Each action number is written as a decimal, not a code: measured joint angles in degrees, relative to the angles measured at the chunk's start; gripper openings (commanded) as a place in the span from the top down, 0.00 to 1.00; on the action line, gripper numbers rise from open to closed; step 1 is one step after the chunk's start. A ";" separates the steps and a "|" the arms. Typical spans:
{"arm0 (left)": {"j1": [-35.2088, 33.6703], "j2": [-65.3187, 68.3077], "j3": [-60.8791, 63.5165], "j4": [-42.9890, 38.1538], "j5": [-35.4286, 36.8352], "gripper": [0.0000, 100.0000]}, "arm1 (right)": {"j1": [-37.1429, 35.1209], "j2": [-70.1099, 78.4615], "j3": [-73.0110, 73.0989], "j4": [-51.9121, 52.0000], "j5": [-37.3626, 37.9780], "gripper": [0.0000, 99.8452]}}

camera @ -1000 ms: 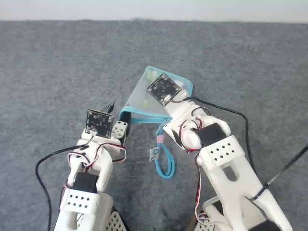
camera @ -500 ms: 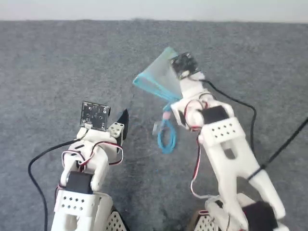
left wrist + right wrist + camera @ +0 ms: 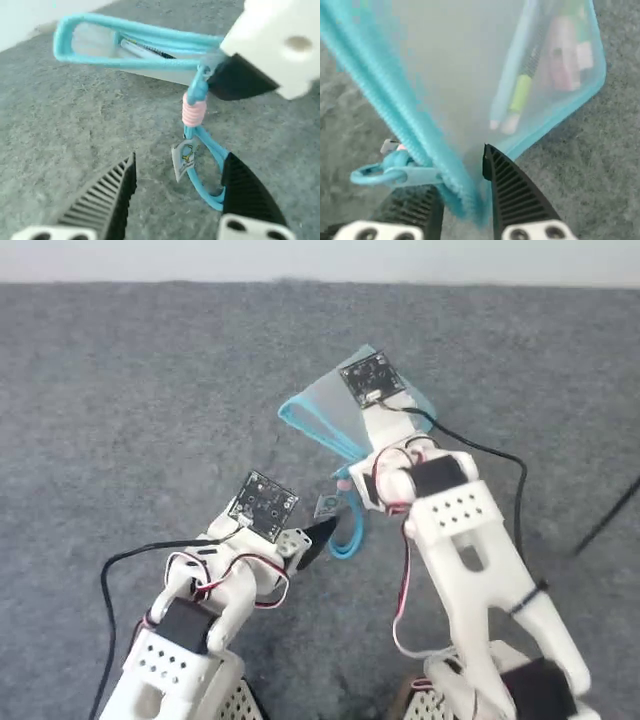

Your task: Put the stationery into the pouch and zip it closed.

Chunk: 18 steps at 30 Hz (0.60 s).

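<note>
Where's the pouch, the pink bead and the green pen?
pouch [image 3: 322, 412], high view, on its see-through side.
pink bead [image 3: 192, 110], left wrist view, on the bead's middle.
green pen [image 3: 521, 93], right wrist view, on its green grip, inside the pouch.

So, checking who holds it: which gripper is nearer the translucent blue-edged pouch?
Right. The right gripper clamps the translucent blue-edged pouch at its zipper; the left gripper hangs open beside its blue cord loop.
</note>
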 measured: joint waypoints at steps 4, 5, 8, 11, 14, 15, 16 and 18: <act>0.26 0.00 1.23 -1.23 -0.26 0.73 | -2.81 -6.95 5.98 0.62 4.48 0.99; 0.26 0.00 2.20 -2.29 -0.26 0.73 | -3.69 -8.79 7.74 0.70 5.45 0.99; 0.18 0.00 4.04 -5.01 -0.26 0.73 | -6.24 -13.89 12.13 1.14 7.12 0.99; 0.18 0.00 4.22 -5.71 -0.26 0.73 | -7.03 -17.67 14.24 1.14 7.56 0.99; 0.18 0.00 4.22 -5.71 -0.26 0.73 | -7.03 -19.16 14.59 1.14 7.74 0.99; 0.35 0.00 4.22 -5.71 -0.26 0.73 | -7.21 -19.16 14.59 1.14 7.74 0.99; 0.53 0.00 4.22 -5.71 -0.26 0.73 | -7.21 -19.16 14.59 1.14 7.74 0.99; 0.53 0.00 4.22 -5.71 -0.35 0.73 | -7.21 -18.64 14.59 0.62 7.74 0.99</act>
